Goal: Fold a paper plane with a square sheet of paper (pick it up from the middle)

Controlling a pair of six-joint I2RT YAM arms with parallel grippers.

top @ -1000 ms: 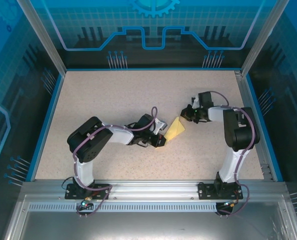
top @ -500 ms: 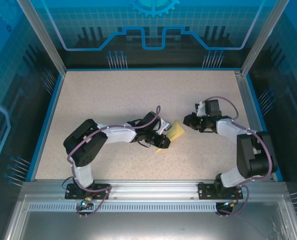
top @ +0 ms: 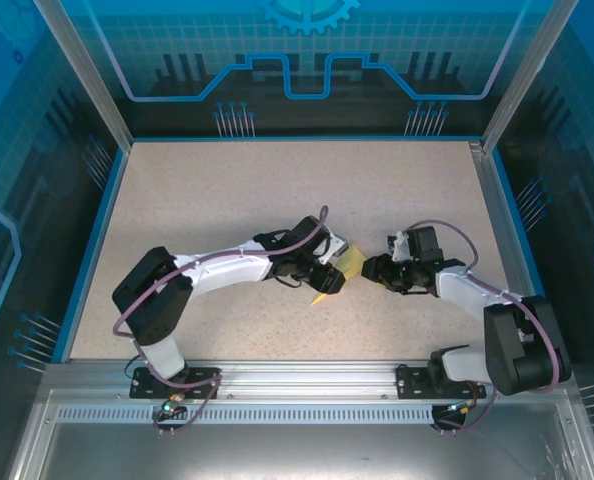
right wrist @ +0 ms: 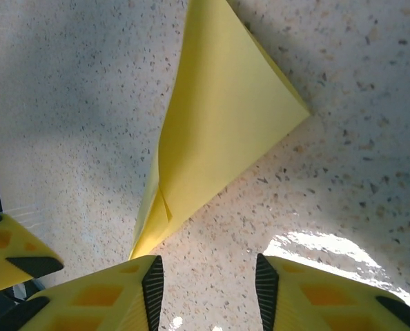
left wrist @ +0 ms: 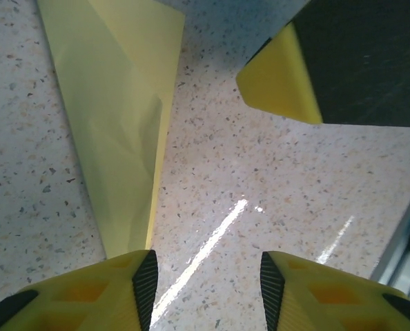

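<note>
Paper plane [top: 348, 263] lies on the tabletop [top: 227, 200] between my left claw [left wrist: 205, 276] and my right claw [right wrist: 208, 276], both with jaws apart and holding nothing.

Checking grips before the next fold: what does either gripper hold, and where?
Nothing: left gripper and right gripper stand open, the folded pale yellow paper lying loose between them.
</note>
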